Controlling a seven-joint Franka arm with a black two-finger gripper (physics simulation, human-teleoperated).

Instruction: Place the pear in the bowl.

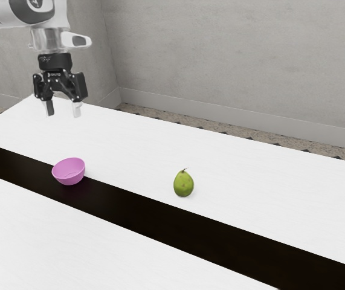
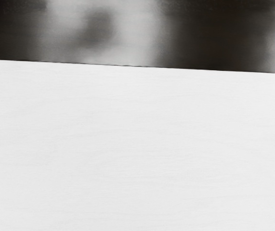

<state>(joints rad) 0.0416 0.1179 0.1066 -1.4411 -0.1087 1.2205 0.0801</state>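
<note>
My gripper is open and holds nothing, high over the far left part of the table in the exterior view. The pink bowl stands upright at the exterior view's left, on the dark strip's far edge, lower than my gripper. A green pear stands on the white tabletop with its stem up, to the exterior view's right of the bowl and apart from it.
The white table has a dark strip running across it. A grey wall rises behind the table. In the wrist view, the white tabletop ends at a dark, streaked band.
</note>
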